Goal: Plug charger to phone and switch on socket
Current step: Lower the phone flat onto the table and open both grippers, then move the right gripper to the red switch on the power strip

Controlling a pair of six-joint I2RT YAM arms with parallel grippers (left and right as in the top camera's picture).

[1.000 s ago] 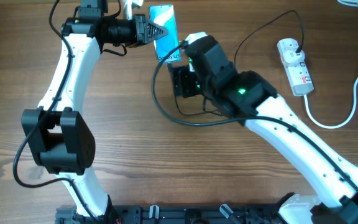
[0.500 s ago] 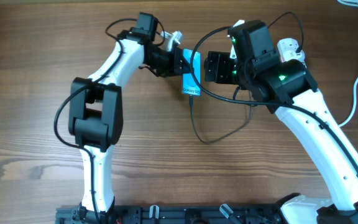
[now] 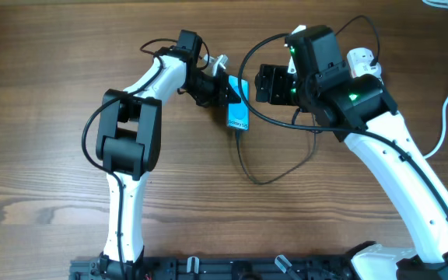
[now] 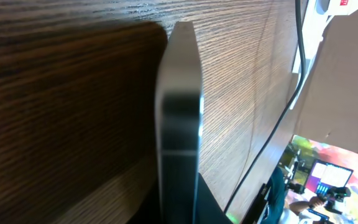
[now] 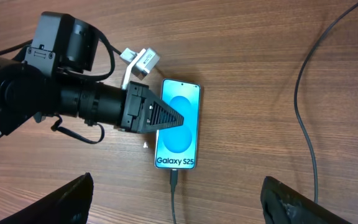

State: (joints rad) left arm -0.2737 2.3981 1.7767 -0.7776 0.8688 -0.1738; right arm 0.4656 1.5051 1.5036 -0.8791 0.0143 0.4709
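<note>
The phone [image 3: 239, 115], cyan screen with "Galaxy S25" text, lies between the two arms. My left gripper [image 3: 222, 89] is shut on its left edge. The right wrist view shows the phone [image 5: 180, 124] flat on the wood with the left gripper's fingers [image 5: 160, 118] over its side. The charger's black connector [image 5: 174, 178] sits in the phone's bottom end, and its cable [image 3: 264, 179] loops right and up. In the left wrist view the phone [image 4: 179, 112] shows edge-on between the jaws [image 4: 180, 211]. My right gripper [image 3: 274, 84] is open and empty above the phone [image 5: 179, 208]. The socket [image 3: 362, 61] is partly hidden behind the right arm.
The socket's thick white cord [image 3: 445, 117] runs along the right edge of the table. A small white bracket on the left gripper sits just above the phone. A corner of the socket [image 4: 337, 6] and the black cable [image 4: 291, 93] show in the left wrist view.
The left gripper has carried the phone from the table's top edge to the middle. The right arm swung right. The cable now runs from the phone's bottom end.
</note>
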